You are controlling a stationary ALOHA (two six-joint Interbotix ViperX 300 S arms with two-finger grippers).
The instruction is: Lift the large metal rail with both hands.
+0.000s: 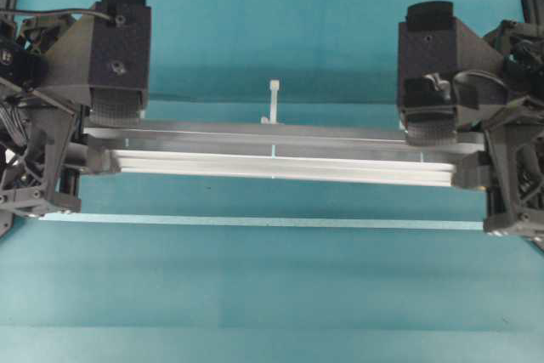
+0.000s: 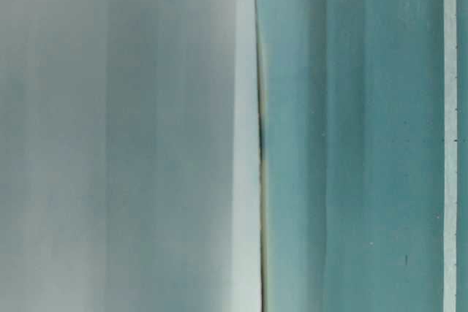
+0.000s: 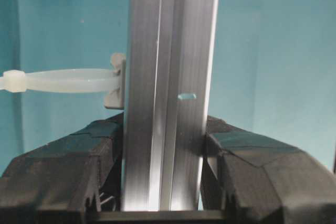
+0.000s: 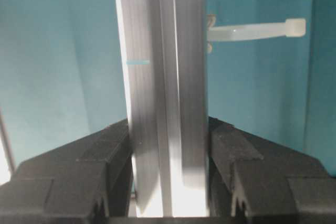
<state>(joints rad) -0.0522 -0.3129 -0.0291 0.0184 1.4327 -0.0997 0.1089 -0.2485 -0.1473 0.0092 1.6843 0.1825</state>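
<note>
Rail (image 1: 280,155) clamped at each end by left tool (image 1: 102,133) and right tool (image 1: 446,146).

Teal table (image 1: 272,295) is filling the overhead view, faint lengthwise bands showing across it. 1 thin pale strip (image 1: 255,221) is lying flat on it, running nearly the full width, parallel to the bands. Table-level view is showing a blurred grey surface (image 2: 124,137) on the left, meeting teal at a dark vertical seam.
</note>
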